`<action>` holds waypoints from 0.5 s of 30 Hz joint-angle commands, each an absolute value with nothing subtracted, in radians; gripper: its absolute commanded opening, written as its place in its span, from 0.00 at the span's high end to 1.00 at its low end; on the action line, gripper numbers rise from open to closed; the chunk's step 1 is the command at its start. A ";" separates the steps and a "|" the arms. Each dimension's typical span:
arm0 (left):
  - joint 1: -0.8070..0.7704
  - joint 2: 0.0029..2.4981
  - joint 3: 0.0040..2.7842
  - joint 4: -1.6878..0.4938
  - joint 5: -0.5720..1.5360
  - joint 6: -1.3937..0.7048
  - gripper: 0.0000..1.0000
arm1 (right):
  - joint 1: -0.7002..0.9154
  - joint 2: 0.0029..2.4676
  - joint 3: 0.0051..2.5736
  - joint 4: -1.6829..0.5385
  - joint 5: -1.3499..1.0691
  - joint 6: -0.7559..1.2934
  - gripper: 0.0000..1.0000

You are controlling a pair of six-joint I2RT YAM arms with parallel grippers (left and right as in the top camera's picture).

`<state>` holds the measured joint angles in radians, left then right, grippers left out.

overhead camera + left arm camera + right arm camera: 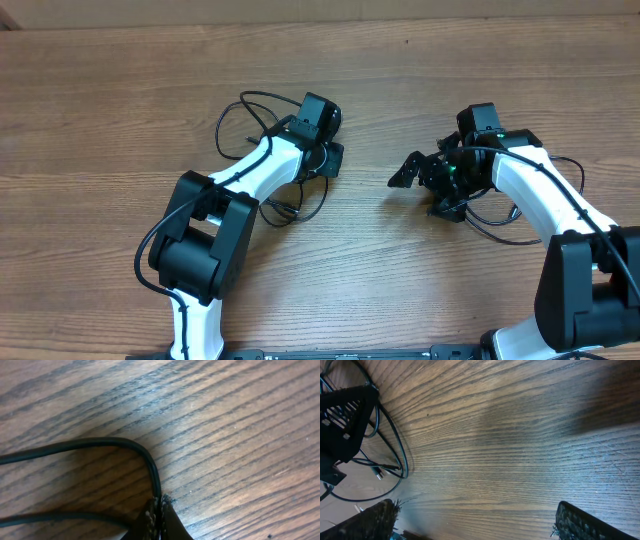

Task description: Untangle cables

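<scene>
- Brown wood-grain tabletop (120, 100) fills every view, and both white-and-black arms reach in from the near edge.
- Thin black cables (222, 125) lie in loose loops left of centre, mostly around and under the left arm's wrist.
- One loop arcs out to the upper left of that wrist, and another curls beside the arm's forearm, nearer the base.
- Close up, a smooth, rounded black strand bends in a hairpin and runs down into the fingertips.
- Left claw (159, 510) is clenched on that strand of the cables, its tips pressed together low over the wood.
- Right claw (480, 520) is spread wide over bare wood, well apart from the cables and holding nothing.
- From the right wrist, the loops overlap at the far left, with small pale plug tips (378, 475) near them.
- Much of the tangle is hidden under the left arm, and the frame edge cuts off the loops.
- Which strand crosses which cannot be made out.
</scene>
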<state>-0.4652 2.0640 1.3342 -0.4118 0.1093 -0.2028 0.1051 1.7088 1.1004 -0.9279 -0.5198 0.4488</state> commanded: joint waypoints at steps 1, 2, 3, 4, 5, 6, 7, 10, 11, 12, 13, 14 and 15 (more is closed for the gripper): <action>-0.472 2.073 1.323 -0.407 0.122 -0.097 0.96 | 0.107 1.711 1.094 -0.924 -0.525 0.453 0.00; -0.472 2.073 1.323 -0.407 0.122 -0.084 0.96 | 0.107 1.711 1.094 -0.924 -0.525 0.453 0.00; -0.472 2.073 1.323 -0.408 0.121 -0.069 0.96 | 0.107 1.711 1.094 -0.923 -0.525 0.453 0.00; -0.472 2.073 1.323 -0.408 0.121 -0.056 0.96 | 0.107 1.711 1.094 -0.921 -0.525 0.453 0.00; -0.472 2.073 1.323 -0.408 0.121 -0.044 0.96 | 0.107 1.711 1.094 -0.921 -0.525 0.453 0.00; -0.472 2.073 1.323 -0.411 0.121 -0.036 0.96 | 0.107 1.711 1.094 -0.921 -0.525 0.453 0.00; -0.472 2.073 1.323 -0.414 0.121 -0.024 0.93 | 0.107 1.711 1.094 -0.921 -0.525 0.453 0.00; -0.472 2.073 1.323 -0.419 0.121 -0.003 0.59 | 0.107 1.711 1.094 -0.920 -0.525 0.453 0.00; -0.472 2.074 1.322 -0.419 0.120 0.001 0.51 | 0.107 1.711 1.094 -0.920 -0.525 0.453 0.00; -0.472 2.078 1.322 -0.419 0.120 0.008 0.49 | 0.107 1.711 1.094 -0.917 -0.525 0.453 0.00; -0.472 2.084 1.322 -0.419 0.121 0.022 0.47 | 0.107 1.711 1.094 -0.915 -0.526 0.454 0.00; -0.472 2.090 1.323 -0.418 0.131 0.035 0.46 | 0.107 1.711 1.094 -0.913 -0.525 0.461 0.00; -0.472 2.094 1.323 -0.419 0.132 0.039 0.46 | 0.107 1.711 1.094 -0.913 -0.525 0.469 0.00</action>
<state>-0.4709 2.0632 1.3342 -0.4080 0.1242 -0.0189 0.1055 1.7088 1.1000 -0.9195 -0.5198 0.4496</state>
